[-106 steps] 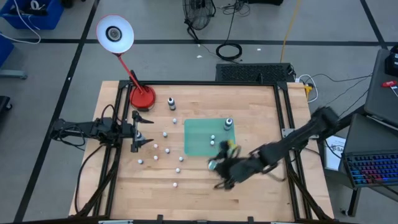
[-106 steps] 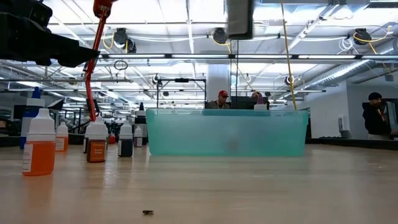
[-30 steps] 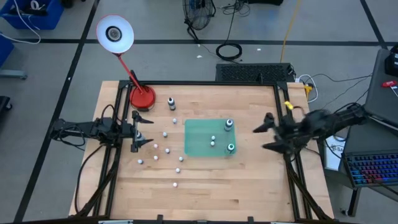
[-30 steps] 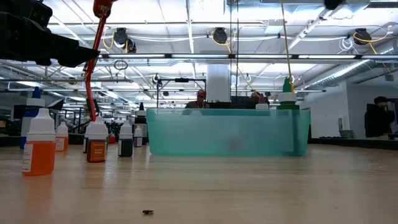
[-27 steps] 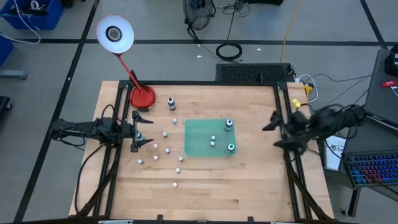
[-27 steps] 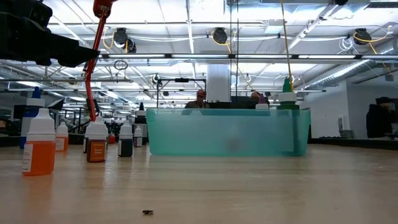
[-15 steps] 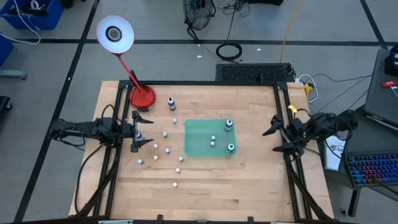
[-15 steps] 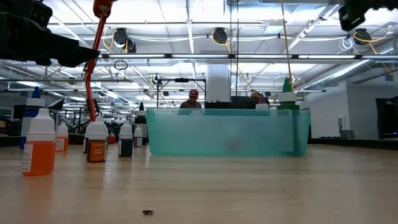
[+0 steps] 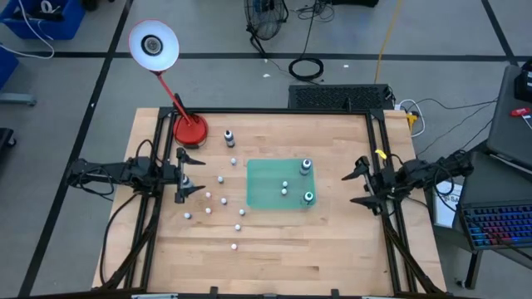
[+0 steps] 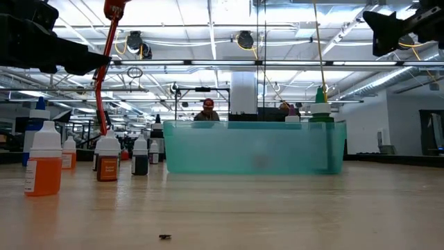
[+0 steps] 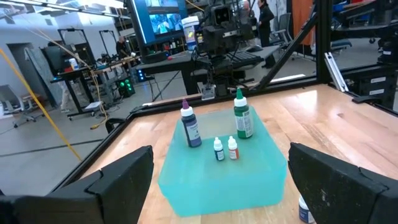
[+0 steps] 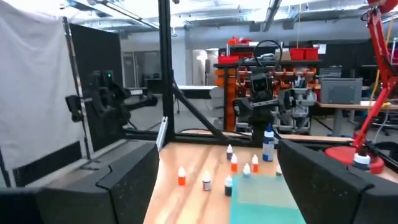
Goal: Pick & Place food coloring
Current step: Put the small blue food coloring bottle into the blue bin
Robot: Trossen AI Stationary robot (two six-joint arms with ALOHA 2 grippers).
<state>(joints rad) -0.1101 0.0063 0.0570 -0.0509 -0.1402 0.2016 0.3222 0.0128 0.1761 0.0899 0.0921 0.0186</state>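
Note:
Food coloring bottles stand upright in two groups. In the green bin [image 9: 270, 184] are a dark bottle with a purple top [image 9: 306, 166], a green-topped bottle [image 9: 308, 197] and two tiny bottles [image 9: 284, 188]; the left wrist view shows these in the bin [image 11: 217, 171]. Several tiny white-capped bottles [image 9: 220, 199] and a dark one [image 9: 229, 137] stand on the wood left of the bin. My left gripper [image 9: 184, 176] waits open at the table's left edge, pointing at the bin. My right gripper [image 9: 362, 186] stands open near the right edge, right of the bin, with nothing between its fingers.
A red lamp base [image 9: 190, 129] with its arm and white shade [image 9: 153, 45] stands at the far left corner. Black frame rails [image 9: 386, 208] run along both side edges. Bare wood lies near the front edge [image 9: 283, 257]. People show in the room behind [image 10: 208, 105].
My right arm has folded back toward the table's right edge, and its gripper has come down into the top right of the low view, opening wider. The green-topped bottle has been put in the bin; the other bottles and the bin have stayed where they were.

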